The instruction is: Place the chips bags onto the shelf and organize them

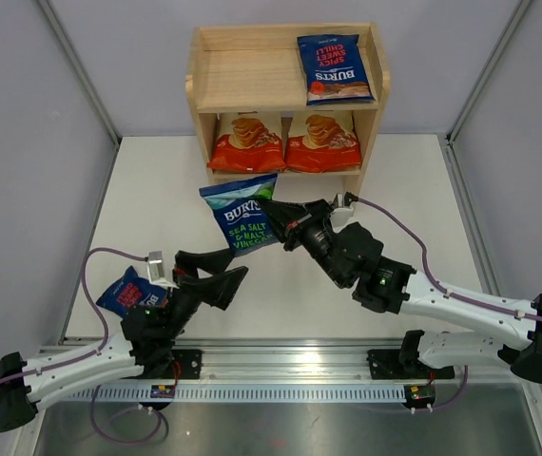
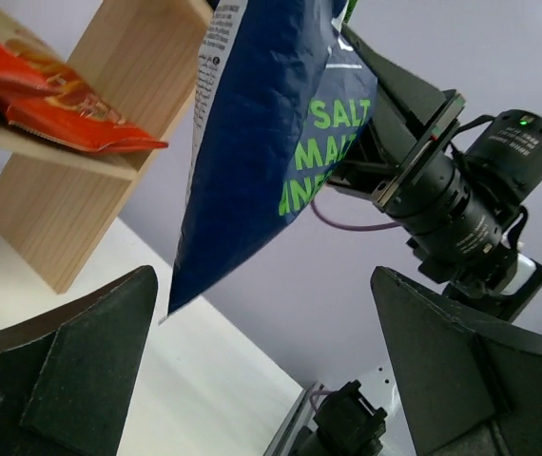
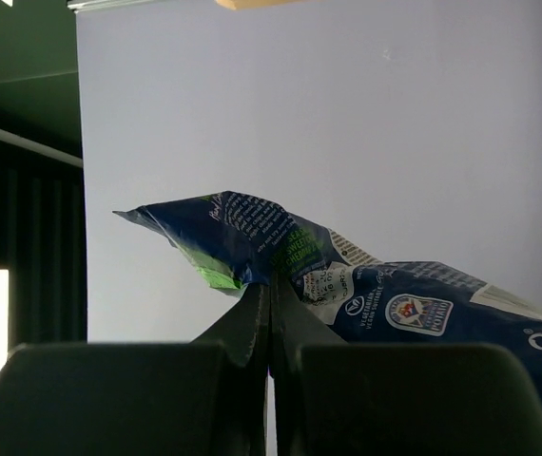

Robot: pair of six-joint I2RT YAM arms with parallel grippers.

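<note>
My right gripper [image 1: 269,206] is shut on the right side edge of the green-lettered Burts bag [image 1: 241,214] and holds it in the air in front of the wooden shelf [image 1: 212,71]. The bag also shows in the left wrist view [image 2: 261,133] and the right wrist view [image 3: 347,275]. A red-accented Burts bag [image 1: 333,68] lies on the top tier at the right. Two Cassava Chips bags [image 1: 246,141] [image 1: 322,141] lie side by side on the lower tier. My left gripper [image 1: 230,268] is open and empty. The other red-accented Burts bag [image 1: 125,292] lies on the table by the left arm.
The left half of the shelf's top tier [image 1: 242,76] is bare wood. Grey walls stand around the white table [image 1: 157,199]. A metal rail [image 1: 290,366] runs along the near edge under both arm bases.
</note>
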